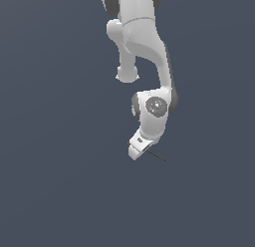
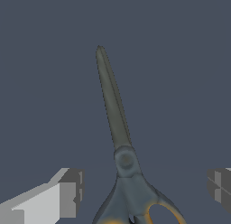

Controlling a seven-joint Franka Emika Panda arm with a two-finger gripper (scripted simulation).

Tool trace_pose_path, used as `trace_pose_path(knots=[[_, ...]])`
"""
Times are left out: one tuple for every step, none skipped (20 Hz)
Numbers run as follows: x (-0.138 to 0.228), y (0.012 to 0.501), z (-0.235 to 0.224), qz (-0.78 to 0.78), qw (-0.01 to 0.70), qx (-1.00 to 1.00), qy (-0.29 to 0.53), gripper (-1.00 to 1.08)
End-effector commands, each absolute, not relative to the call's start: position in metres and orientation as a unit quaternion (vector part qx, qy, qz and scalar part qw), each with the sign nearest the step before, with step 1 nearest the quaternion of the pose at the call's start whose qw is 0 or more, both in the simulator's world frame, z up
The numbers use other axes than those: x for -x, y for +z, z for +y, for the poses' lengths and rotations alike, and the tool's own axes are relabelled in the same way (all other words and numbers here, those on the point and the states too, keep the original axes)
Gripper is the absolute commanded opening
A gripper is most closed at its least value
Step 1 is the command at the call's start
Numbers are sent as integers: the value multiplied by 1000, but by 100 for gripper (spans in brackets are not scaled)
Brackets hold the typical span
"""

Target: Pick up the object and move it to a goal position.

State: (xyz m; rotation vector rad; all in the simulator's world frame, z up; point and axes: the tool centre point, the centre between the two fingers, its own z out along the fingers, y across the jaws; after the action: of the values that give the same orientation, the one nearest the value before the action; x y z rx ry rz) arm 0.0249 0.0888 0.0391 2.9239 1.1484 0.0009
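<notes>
Gripper (image 2: 142,191) status: my jaws stand wide apart, one finger (image 2: 67,191) on each side of the scissors (image 2: 118,123), with clear gaps between the pads and the tool. Nothing is clamped.

Position of the scissors: in the wrist view the pivot and the handle end sit between my fingers, roughly centred. The orange-brown loops run out of frame at the picture's edge. The closed grey blades extend straight away from my palm. The scissors appear to lie flat on the worktop (image 2: 180,83); I judge this from the even look of the blades, as no shadow confirms contact.

Exterior view: my gripper (image 1: 135,150) is low, close to the worktop (image 1: 60,191), with the wrist tilted. A thin dark blade tip (image 1: 158,157) shows past the gripper toward the exterior view's right. The handles are hidden behind my hand in that view.

Progress assessment:
1. Approach and alignment over the scissors: apparently complete, since the tool lies between my fingers.
2. Grasp: not yet done. My jaws must close across the pivot or neck.
3. Lift: not yet done.
4. Transfer to the goal: not yet done. No goal marker shows in either view, so I cannot tell where it lies.

Caution: the tool is thin and low. A shallow descent could let my pads close above it.
</notes>
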Motion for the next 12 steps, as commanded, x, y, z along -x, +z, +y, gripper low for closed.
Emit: trace_pose_path(knots=[[-24,26,89,366,0,-930,0,100],[-24,21,89,367,0,-930,0,100],[-24,17,89,367,0,-930,0,100],[-24,14,89,367,0,-930,0,100],[-24,11,89,367,0,-930,0,100],[-24,9,89,367,0,-930,0,100],[-25,8,89,367,0,-930,0,100],[-25,8,89,367,0,-930,0,100],[-25,8,89,367,0,-930,0,100],[-25,8,89,367,0,-930,0,-100],[-25,8,89,367,0,-930,0,-100],[-25,8,89,367,0,-930,0,-100]])
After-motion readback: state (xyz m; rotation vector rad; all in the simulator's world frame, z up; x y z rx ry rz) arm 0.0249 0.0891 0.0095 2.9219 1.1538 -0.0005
